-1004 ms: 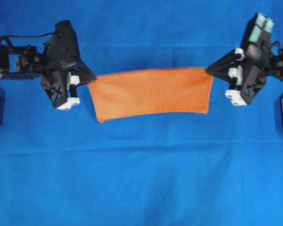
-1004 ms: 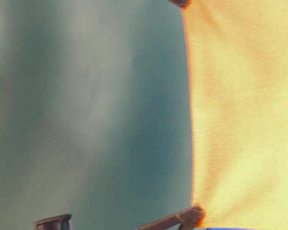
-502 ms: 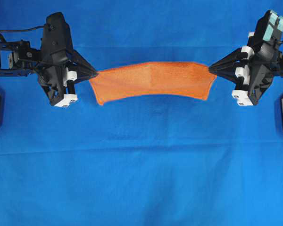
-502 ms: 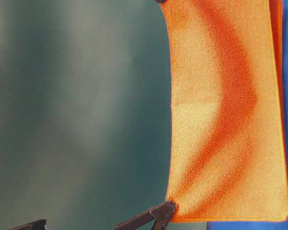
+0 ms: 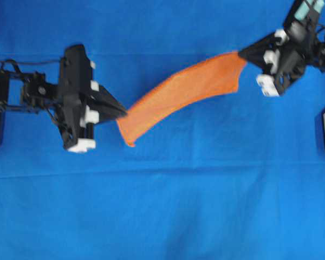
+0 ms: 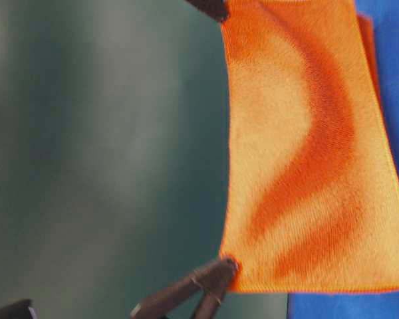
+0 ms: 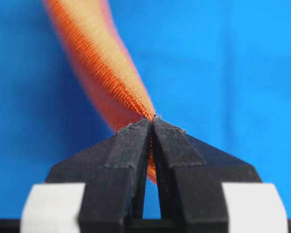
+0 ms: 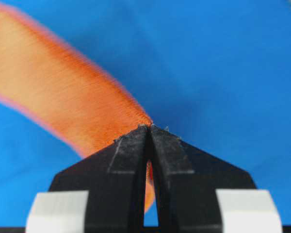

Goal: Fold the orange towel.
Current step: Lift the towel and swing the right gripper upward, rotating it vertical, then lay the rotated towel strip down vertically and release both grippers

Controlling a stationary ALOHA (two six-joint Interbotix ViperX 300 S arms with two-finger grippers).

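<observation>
A: Any labels or writing to read?

B: Nothing legible shows on the towel, the blue sheet or the arms.

A: What is hard to make out?

B: The overhead view is blurred. In the table-level view the towel's right side runs off the frame, and only dark finger tips show at its two near corners. The background there is a dim grey-green smear.

A: And the grippers?

B: The left gripper is clamped on the towel's lower left corner; the right gripper pinches the upper right corner. Both pairs of fingers are pressed together on cloth.

A: Where is the towel?

B: Strung between them in a slanting curve, hanging above the blue sheet.
</observation>
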